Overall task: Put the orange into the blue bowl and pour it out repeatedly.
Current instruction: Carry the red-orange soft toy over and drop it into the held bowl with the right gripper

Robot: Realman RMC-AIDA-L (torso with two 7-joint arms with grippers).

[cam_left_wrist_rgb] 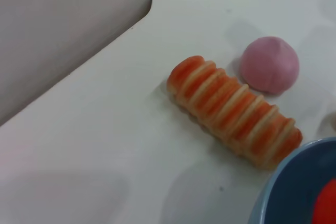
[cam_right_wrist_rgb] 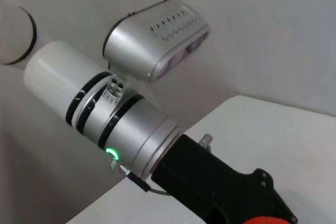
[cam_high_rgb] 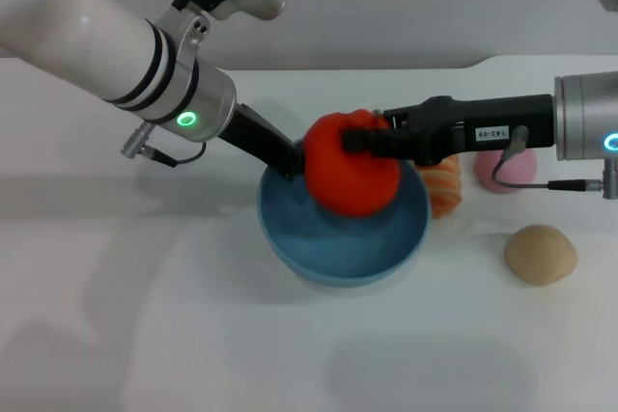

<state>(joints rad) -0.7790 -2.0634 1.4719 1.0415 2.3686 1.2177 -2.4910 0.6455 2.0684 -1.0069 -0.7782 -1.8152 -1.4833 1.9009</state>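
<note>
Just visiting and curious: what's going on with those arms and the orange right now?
Right gripper shut on the orange, holding it over the blue bowl. Left gripper at the bowl's far rim, grip not visible. Striped loaf beside the bowl, not blocking.

1. The head view looks from high up, forward and down at the white table (cam_high_rgb: 145,335), with both arms reaching in.
2. The left wrist view sits close above the table and faces the long orange-and-cream striped loaf (cam_left_wrist_rgb: 233,111) and the round pink bun (cam_left_wrist_rgb: 270,64).
3. The right wrist view looks across at the left arm's silver and white wrist (cam_right_wrist_rgb: 121,129), very near.
4. The head and left wrist views share the light blue round plastic bowl (cam_high_rgb: 290,229) and the loaf.
</note>
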